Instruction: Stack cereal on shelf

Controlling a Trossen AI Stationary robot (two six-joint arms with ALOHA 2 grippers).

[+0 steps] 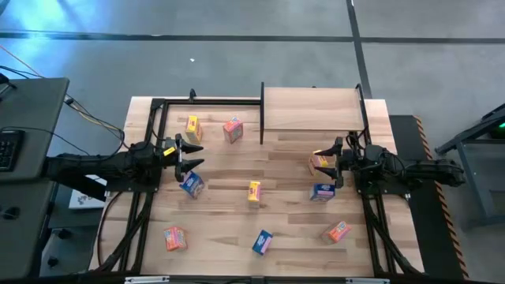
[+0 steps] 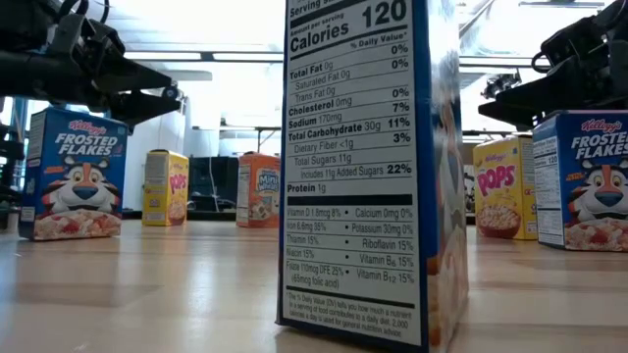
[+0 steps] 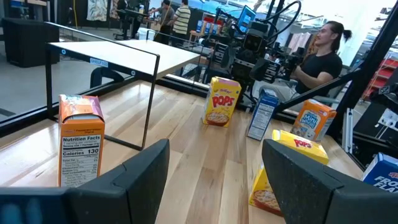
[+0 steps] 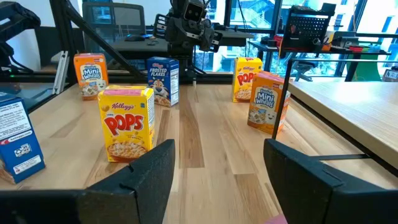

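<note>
On the plank desk [image 1: 237, 197] in a busy lab, the shelf [image 1: 312, 109] at upper right of the overhead frame carries nothing, and all nine cereal boxes I count lie scattered below it. My left pincer [image 1: 192, 155] at centre left and right pincer [image 1: 328, 164] at centre right are spread, gripping nothing; by my reckoning, stacking hasn't begun.

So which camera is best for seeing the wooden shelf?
The high view: the whole shelf shows from above, bare, at the table's far edge. The left wrist view shows its board and thin black posts from the side. The right wrist view catches only one corner. The low view doesn't show it clearly.
</note>
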